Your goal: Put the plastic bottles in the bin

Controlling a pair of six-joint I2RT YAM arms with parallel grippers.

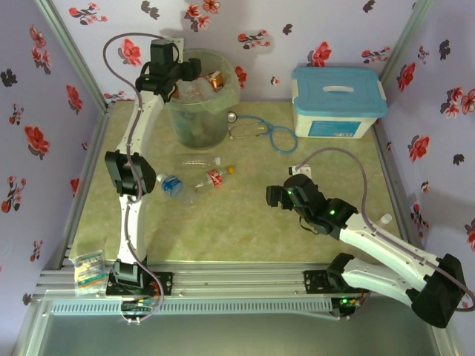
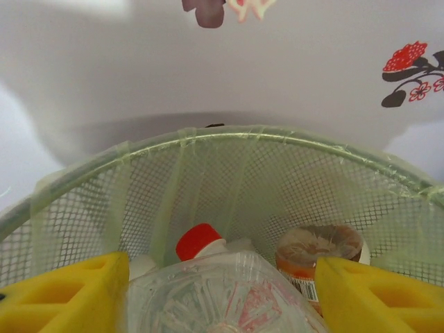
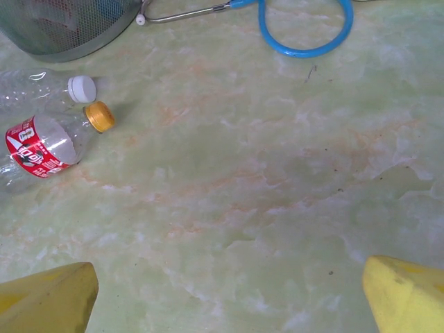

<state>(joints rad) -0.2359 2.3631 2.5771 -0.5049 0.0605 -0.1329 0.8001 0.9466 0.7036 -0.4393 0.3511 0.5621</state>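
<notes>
My left gripper (image 1: 185, 72) hangs over the near left rim of the bin (image 1: 197, 126). Its yellow fingers (image 2: 62, 298) are shut on a clear plastic bottle (image 2: 229, 291) whose base faces the camera. Below it, inside the mesh bin (image 2: 229, 180), lie a red-capped bottle (image 2: 198, 241) and an amber-filled one (image 2: 319, 250). Three bottles lie on the table: a clear white-capped one (image 1: 199, 160), a red-labelled one (image 1: 214, 178) and a blue-labelled one (image 1: 172, 185). My right gripper (image 1: 276, 196) stands open over bare table, right of the red-labelled bottle (image 3: 38, 149).
A stethoscope with blue tubing (image 1: 267, 132) lies right of the bin. A white box with a light-blue lid (image 1: 338, 100) stands at the back right. A small packet (image 1: 89, 268) rests by the near left edge. Flowered walls close in the table.
</notes>
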